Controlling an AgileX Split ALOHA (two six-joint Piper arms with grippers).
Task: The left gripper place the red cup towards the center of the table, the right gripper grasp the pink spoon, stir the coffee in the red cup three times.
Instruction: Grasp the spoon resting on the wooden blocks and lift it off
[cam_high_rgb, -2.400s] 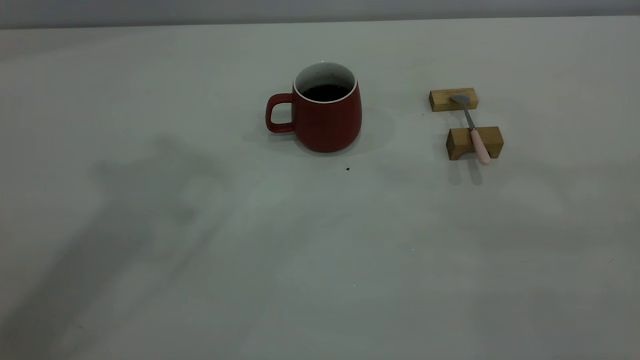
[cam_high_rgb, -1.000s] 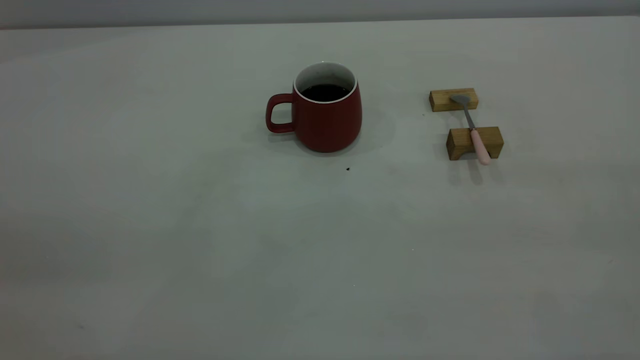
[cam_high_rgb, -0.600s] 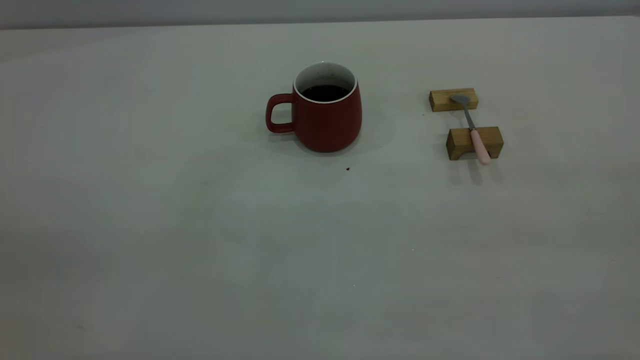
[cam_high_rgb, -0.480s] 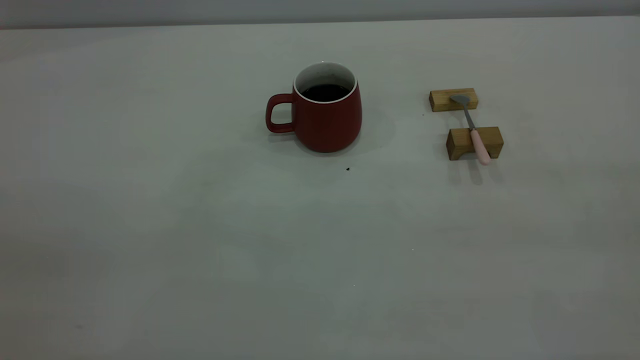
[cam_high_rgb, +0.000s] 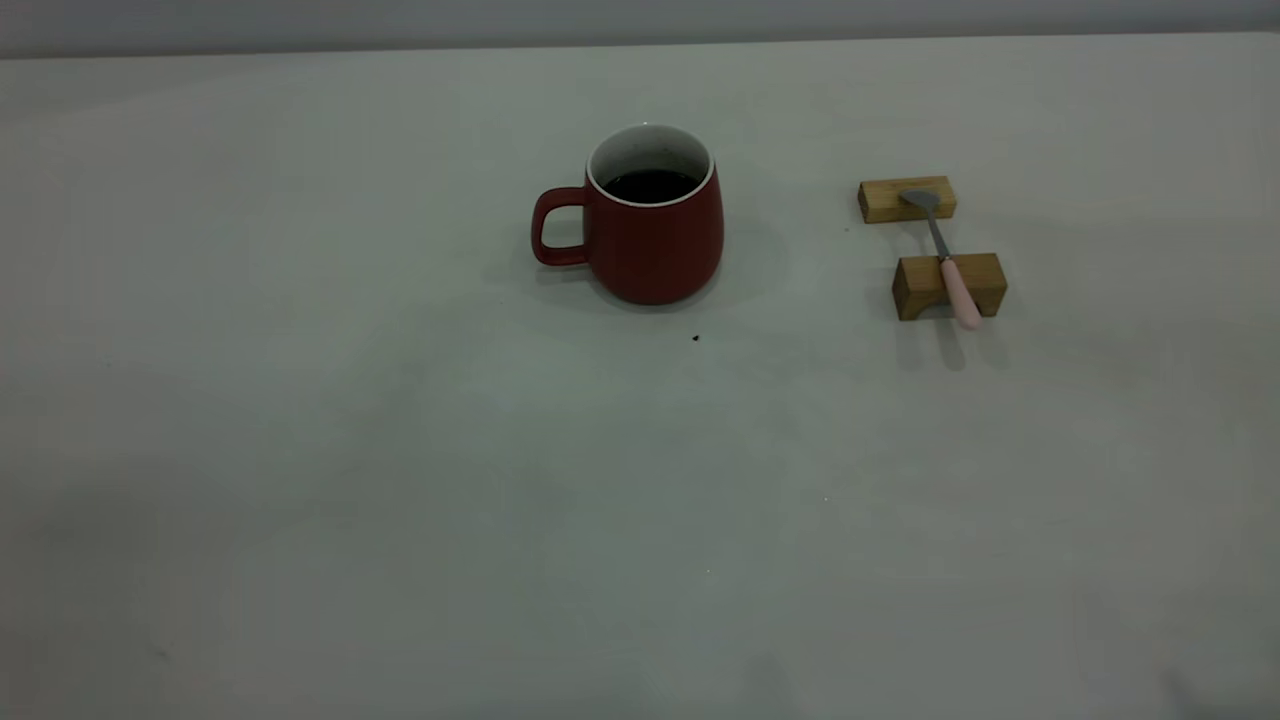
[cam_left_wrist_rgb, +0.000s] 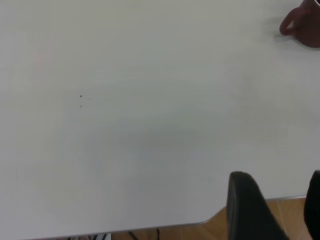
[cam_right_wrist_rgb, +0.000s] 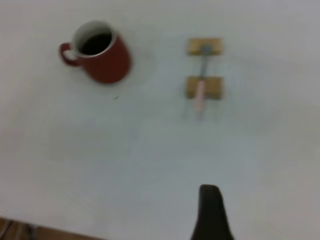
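Red cup waits on the bench, spoon untouched

The left claw (cam_left_wrist_rgb: 272, 210), fingers apart, hangs over the bench (cam_high_rgb: 400, 500) edge, far from the red cup (cam_high_rgb: 650, 235) of coffee (cam_high_rgb: 650, 185); to its right the pink spoon (cam_high_rgb: 948, 262) bridges two wooden blocks (cam_high_rgb: 948, 285). One right claw finger (cam_right_wrist_rgb: 211, 212) shows; that claw is open, but I cannot tell whether it is moving. Grasping and stirring apparently remain. No writing visible.

Red cup (cam_high_rgb: 652, 228) left of pink spoon (cam_high_rgb: 945, 258)
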